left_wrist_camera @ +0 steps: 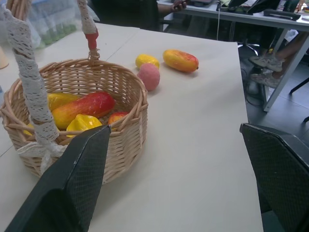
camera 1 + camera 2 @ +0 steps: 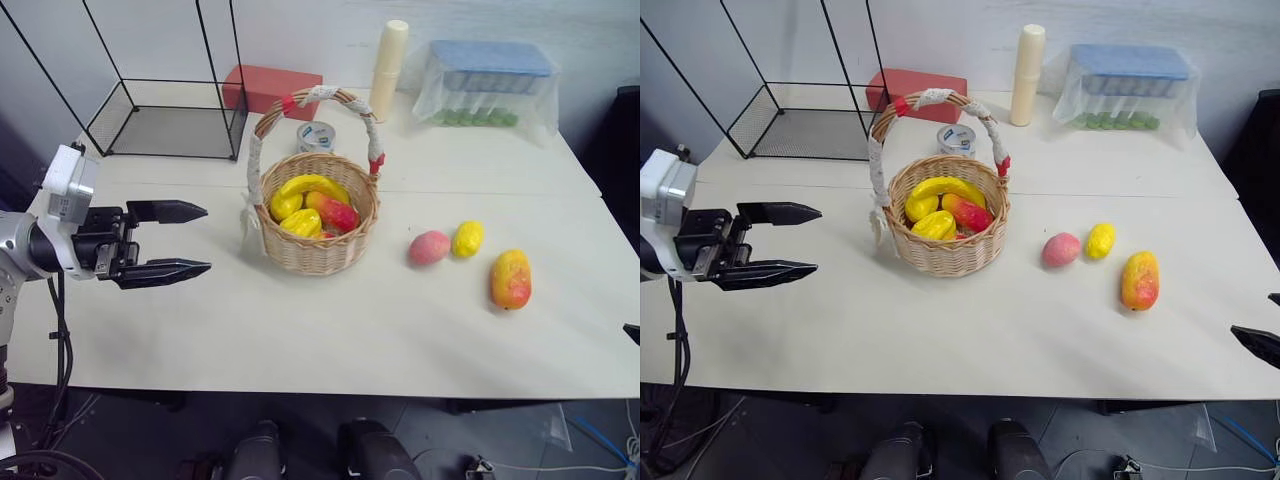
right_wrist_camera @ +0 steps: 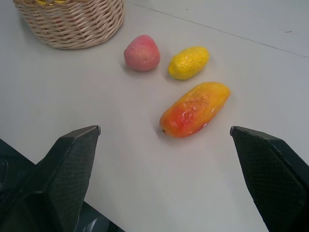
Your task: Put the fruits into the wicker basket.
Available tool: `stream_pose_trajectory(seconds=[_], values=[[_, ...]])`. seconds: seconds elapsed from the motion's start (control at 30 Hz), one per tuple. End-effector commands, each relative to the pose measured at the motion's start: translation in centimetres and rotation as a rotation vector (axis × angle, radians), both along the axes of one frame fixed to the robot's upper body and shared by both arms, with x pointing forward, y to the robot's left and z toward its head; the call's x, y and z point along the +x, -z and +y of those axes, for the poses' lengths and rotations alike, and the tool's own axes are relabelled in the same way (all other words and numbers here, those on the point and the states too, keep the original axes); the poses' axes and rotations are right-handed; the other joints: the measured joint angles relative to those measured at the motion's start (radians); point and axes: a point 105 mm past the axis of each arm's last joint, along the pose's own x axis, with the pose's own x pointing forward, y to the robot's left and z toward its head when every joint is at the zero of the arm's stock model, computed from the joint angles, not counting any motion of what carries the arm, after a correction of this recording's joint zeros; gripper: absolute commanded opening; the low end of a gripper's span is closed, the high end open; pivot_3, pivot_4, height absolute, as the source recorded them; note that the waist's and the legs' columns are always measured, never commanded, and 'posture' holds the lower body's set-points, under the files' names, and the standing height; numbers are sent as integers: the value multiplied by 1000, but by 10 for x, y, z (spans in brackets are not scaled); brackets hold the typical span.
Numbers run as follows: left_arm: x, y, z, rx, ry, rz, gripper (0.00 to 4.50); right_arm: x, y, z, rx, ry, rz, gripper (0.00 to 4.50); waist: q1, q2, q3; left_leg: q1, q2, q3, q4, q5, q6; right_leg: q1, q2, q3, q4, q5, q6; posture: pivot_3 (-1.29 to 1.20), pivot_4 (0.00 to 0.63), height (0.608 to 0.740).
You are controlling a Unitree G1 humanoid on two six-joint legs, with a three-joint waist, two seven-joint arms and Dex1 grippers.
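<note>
On the white table (image 2: 300,340) the basket (image 2: 315,225) holds yellow and red toy fruits. To its right lie the peach (image 2: 429,247) and lemon (image 2: 467,238), apparently touching, with the mango (image 2: 510,279) just beyond. The left gripper (image 2: 175,241) hovers left of the basket, fingers apart and empty. Behind stand a wire box (image 2: 165,110), red block (image 2: 272,88) and tape roll (image 2: 316,136).

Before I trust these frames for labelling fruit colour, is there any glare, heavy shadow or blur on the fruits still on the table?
Right wrist view: the orange-yellow mango with red blush, yellow lemon and pink-red peach look sharp, shadows soft and short. Left eye view: even light, mild sheen on the clear plastic bag.
</note>
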Motion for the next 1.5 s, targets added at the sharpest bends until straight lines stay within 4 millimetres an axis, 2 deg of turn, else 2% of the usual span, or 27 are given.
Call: stream_pose_trajectory(seconds=[0.03,0.2,0.6,0.77,0.93,1.03,1.13,1.23,1.33,1.5], values=[[-2,-4,0,40,14,-23,4500,-3,-3,-2,-10,7,-20,4449,1,0,0,0,0,0,0,0,0,0,0,0,0,0,0,0,150,740],[4,5,3,77,-12,-10,4500,-5,2,-2,-18,16,-12,4449,1,0,0,0,0,0,0,0,0,0,0,0,0,0,0,0,150,740],[8,2,-4,46,15,-14,4500,-3,6,-6,-57,44,-22,4449,1,0,0,0,0,0,0,0,0,0,0,0,0,0,0,0,150,740],[6,-7,-27,-10,114,-6,4500,12,-7,11,-104,-25,-70,4449,2,0,0,0,0,0,1,0,0,1,0,0,1,0,0,0,150,740],[13,-16,-70,-30,254,-62,4500,45,-20,47,-164,-200,-118,4449,1,0,0,1,0,0,3,1,-1,2,1,0,2,0,1,0,150,740],[16,-14,-98,19,345,-94,4500,85,-14,75,-293,-289,-147,4449,-7,0,0,4,0,0,3,3,-5,4,2,1,2,0,1,0,150,740],[18,-12,-115,57,404,-109,4500,112,-5,96,-367,-365,-161,4449,-5,1,1,5,-1,1,3,3,-6,4,2,1,2,0,1,0,150,740],[25,-14,-126,70,406,-127,4500,143,8,121,-413,-418,-183,4449,-9,2,1,1,0,2,4,4,-6,-1,2,2,3,0,1,0,150,740],[32,-16,-130,68,383,-147,4500,166,19,130,-462,-424,-184,4449,-7,3,2,-7,0,2,11,4,-6,-11,2,3,13,0,1,0,150,740],[37,-18,-129,71,353,-169,4500,192,36,137,-500,-431,-146,4449,-5,4,2,-7,0,2,15,4,-5,-10,1,2,17,0,0,0,150,740]])
